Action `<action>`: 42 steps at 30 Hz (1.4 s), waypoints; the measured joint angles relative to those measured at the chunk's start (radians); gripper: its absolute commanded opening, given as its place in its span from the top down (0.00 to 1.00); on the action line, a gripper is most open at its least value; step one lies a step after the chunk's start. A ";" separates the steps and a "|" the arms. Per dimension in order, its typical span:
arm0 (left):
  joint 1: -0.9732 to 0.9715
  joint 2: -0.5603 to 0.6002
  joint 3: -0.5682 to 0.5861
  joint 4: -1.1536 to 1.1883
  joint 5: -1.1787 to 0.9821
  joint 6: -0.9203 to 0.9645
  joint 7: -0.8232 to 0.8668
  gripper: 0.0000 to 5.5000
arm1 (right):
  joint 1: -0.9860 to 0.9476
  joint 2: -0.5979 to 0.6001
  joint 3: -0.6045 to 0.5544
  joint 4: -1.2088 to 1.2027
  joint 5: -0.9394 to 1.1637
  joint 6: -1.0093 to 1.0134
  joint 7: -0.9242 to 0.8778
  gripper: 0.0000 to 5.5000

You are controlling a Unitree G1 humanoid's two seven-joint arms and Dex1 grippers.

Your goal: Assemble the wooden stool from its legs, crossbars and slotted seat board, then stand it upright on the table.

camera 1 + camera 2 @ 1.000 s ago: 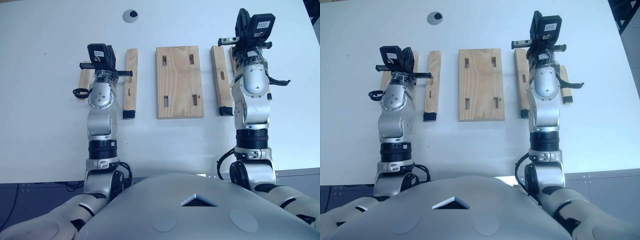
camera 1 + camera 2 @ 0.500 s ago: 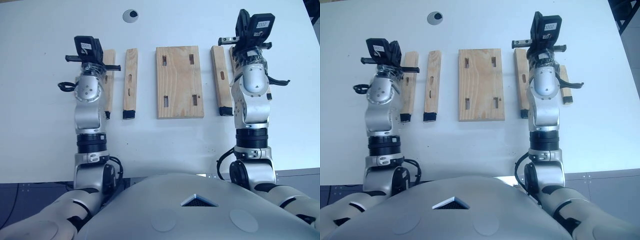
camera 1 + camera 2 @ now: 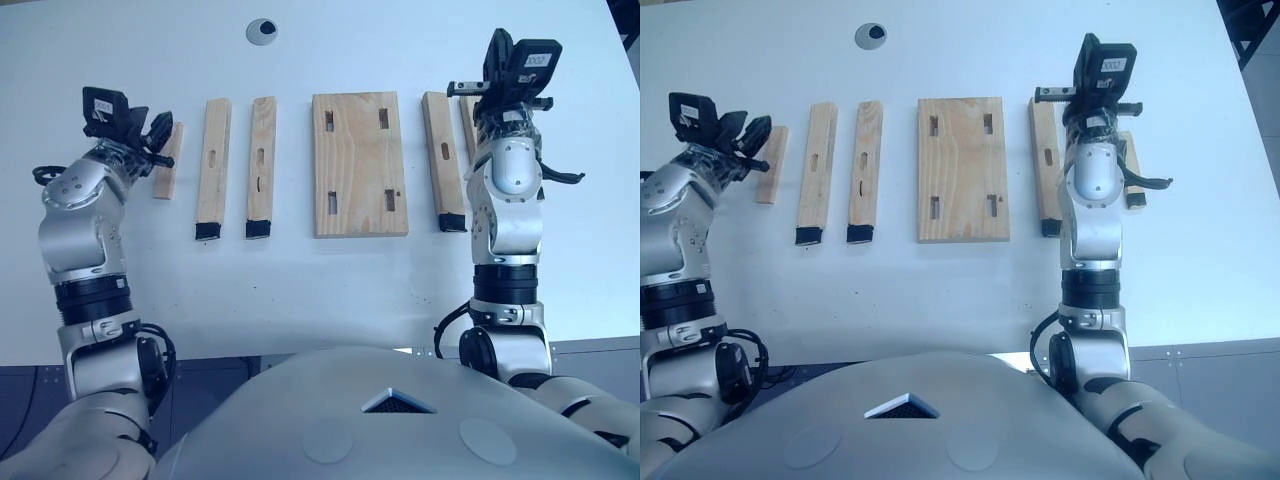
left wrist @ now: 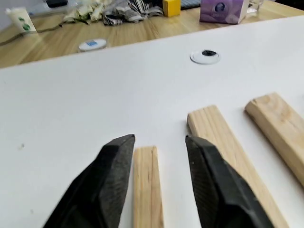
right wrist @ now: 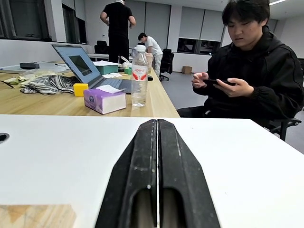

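The slotted seat board (image 3: 360,165) lies flat in the middle of the white table. Two long legs (image 3: 212,165) (image 3: 261,160) with dark ends lie side by side to its left. A short crossbar (image 3: 168,165) lies farther left. My left gripper (image 3: 160,138) hovers low at that crossbar's far end, open, its fingers (image 4: 114,180) straddling the bar (image 4: 147,190) without touching it. Another leg (image 3: 441,150) lies right of the board. My right gripper (image 3: 497,48) is raised over the parts there, shut and holding nothing. A second piece (image 3: 1134,192) lies partly under that arm.
A round cable grommet (image 3: 262,31) sits at the table's far edge. Bare white tabletop (image 3: 300,280) stretches in front of the parts. Beyond the table, the wrist views show a wooden desk with clutter, a laptop and a seated person.
My left arm has swung out to the left, uncovering the left leg and the short crossbar. The right arm has shifted slightly to the right. The wooden parts have not moved.
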 measured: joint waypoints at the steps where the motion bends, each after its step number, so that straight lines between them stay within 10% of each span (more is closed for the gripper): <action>1: 0.018 0.003 -0.006 -0.003 0.000 0.011 -0.005 0.53 | 0.002 0.000 -0.001 0.000 0.000 0.000 -0.001 1.00; 37: 0.035 0.191 -0.082 0.281 0.075 -0.132 -0.173 0.53 | -0.002 -0.002 -0.007 -0.001 0.000 0.002 0.000 1.00; 42: 0.033 0.205 -0.091 0.333 0.062 -0.157 -0.221 0.66 | -0.003 -0.003 -0.004 -0.001 0.000 0.002 0.001 1.00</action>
